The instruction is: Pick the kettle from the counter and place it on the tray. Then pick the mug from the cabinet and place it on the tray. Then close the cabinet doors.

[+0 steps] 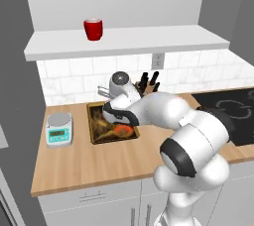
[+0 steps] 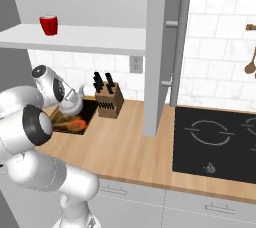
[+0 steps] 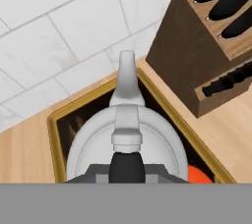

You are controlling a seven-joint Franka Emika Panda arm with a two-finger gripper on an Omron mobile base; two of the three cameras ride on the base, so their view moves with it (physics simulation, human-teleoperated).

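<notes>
My gripper is shut on the black arched handle of the silver kettle, whose spout points toward the tiled wall. The kettle sits low over the far end of the dark tray with the golden-orange picture. I cannot tell whether it touches the tray. The kettle hangs under my hand, next to the knife block. The red mug stands upright on the cabinet's white shelf, well above and left of the kettle. One cabinet door stands open, edge-on.
A wooden knife block stands just right of the tray against the wall. A white-and-teal scale sits left of the tray. The black stovetop lies to the right on the wooden counter. The open door hangs above the counter's middle.
</notes>
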